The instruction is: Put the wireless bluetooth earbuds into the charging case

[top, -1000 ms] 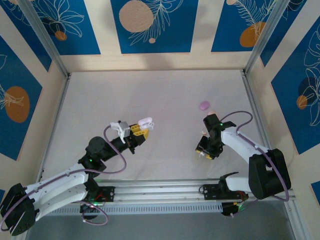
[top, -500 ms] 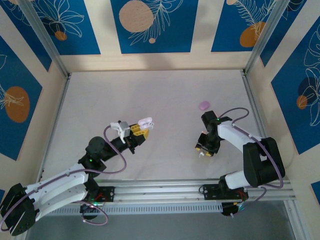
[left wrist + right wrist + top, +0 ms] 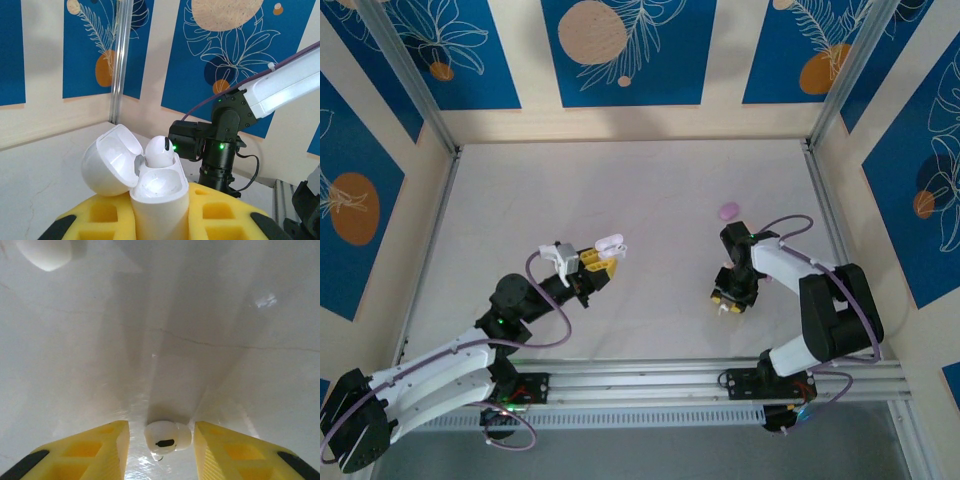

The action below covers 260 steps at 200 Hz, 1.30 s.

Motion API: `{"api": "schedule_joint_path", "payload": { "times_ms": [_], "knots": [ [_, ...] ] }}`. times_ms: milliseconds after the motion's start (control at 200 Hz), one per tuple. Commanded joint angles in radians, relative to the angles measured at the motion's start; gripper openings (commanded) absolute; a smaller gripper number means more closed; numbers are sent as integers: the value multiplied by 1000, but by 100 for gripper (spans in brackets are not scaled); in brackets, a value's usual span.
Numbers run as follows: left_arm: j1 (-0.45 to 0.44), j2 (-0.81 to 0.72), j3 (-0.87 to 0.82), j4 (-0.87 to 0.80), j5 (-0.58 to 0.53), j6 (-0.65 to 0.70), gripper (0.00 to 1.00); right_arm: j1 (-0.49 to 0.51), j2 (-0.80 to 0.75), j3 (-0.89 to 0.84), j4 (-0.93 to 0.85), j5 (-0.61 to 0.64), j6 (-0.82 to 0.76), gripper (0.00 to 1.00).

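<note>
Robotics lab test cell, pale tabletop [image 3: 620, 180], silver aluminium frame posts [image 3: 410, 80], blue leaf-patterned wall panels [image 3: 620, 50], two white robot arms [image 3: 430, 385] on a slotted metal rail [image 3: 640, 380]

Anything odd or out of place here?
Nothing damaged or spilled. One white earbud lies loose on the table between the open fingers of the right gripper, while the open charging case in the left gripper holds another earbud.
</note>
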Motion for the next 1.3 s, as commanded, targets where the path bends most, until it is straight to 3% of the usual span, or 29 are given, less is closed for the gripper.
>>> {"api": "schedule_joint_path", "payload": {
  "times_ms": [0,905,1095,1296],
  "knots": [
    [-7,-14,-6,17,-16,2,8,10,20,24,-28,12,3,39],
    [-8,-9,-5,17,-16,-3,8,25,23,35,-9,31,-34,29],
    [-9,-8,-5,15,-16,-1,8,64,-60,71,-9,20,-60,29],
    [-8,11,-3,27,-13,-2,8,149,-249,141,30,62,-71,29]
  ]
}}
